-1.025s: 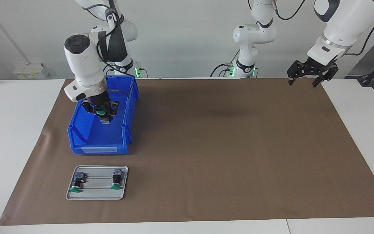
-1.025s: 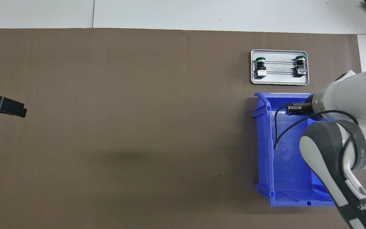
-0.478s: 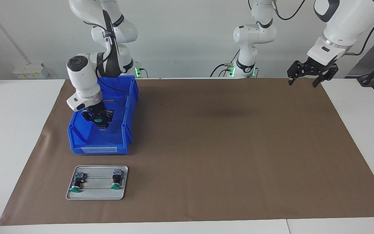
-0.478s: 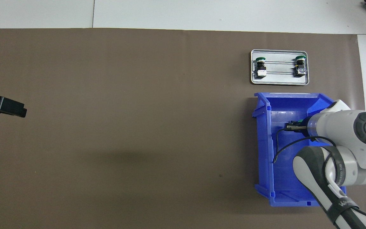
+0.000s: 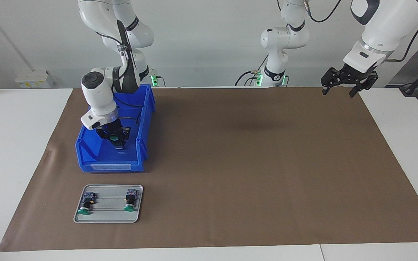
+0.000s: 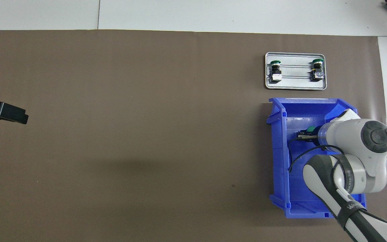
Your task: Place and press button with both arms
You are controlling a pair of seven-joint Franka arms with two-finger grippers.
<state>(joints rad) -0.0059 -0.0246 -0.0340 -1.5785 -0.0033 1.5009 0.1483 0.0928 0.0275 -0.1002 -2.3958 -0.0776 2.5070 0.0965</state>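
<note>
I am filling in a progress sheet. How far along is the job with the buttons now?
Done: one button and a second button lie on the tray. In hand: the right gripper is down in the bin with a third button at its tip; whether it grips is unclear. To do: no pressing shows; the left gripper waits open over the mat.

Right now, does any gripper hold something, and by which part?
The right gripper, inside the blue plastic bin, has a green-capped push-button between its fingers; which part it grips cannot be told. The left gripper holds nothing.
</note>
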